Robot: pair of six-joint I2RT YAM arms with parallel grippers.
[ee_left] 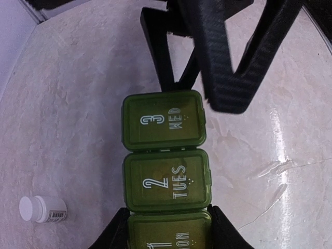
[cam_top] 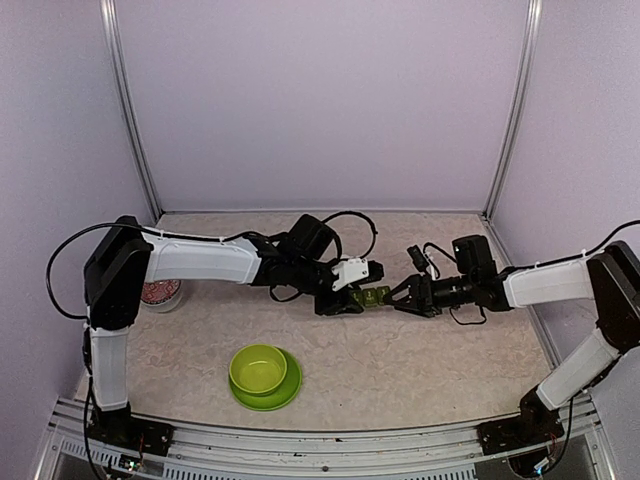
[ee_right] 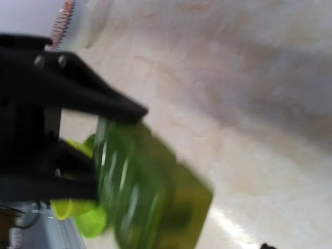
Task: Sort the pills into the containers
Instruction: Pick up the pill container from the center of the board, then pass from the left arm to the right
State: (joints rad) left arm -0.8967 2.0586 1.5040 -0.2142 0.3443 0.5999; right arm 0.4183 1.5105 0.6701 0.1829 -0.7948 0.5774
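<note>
The dark green pill box (ee_left: 166,155) has three shut lids marked 3 WED, 2 TUES and 1 MON. My left gripper (ee_left: 166,231) is shut on its MON end, with black fingers (ee_left: 116,233) on both sides. In the top view the pill box (cam_top: 370,296) sits at the table's middle, between my left gripper (cam_top: 345,299) and my right gripper (cam_top: 400,297). The right gripper (ee_left: 199,88) is open, with its jaws spread just over the WED end. The right wrist view is blurred and shows the pill box (ee_right: 150,192) close up. No loose pills show.
A small white pill bottle (ee_left: 42,209) stands upright left of the pill box. A lime-green bowl (cam_top: 258,367) on its plate stands near the front. A white jar (cam_top: 160,294) with a red-patterned top stands at the left.
</note>
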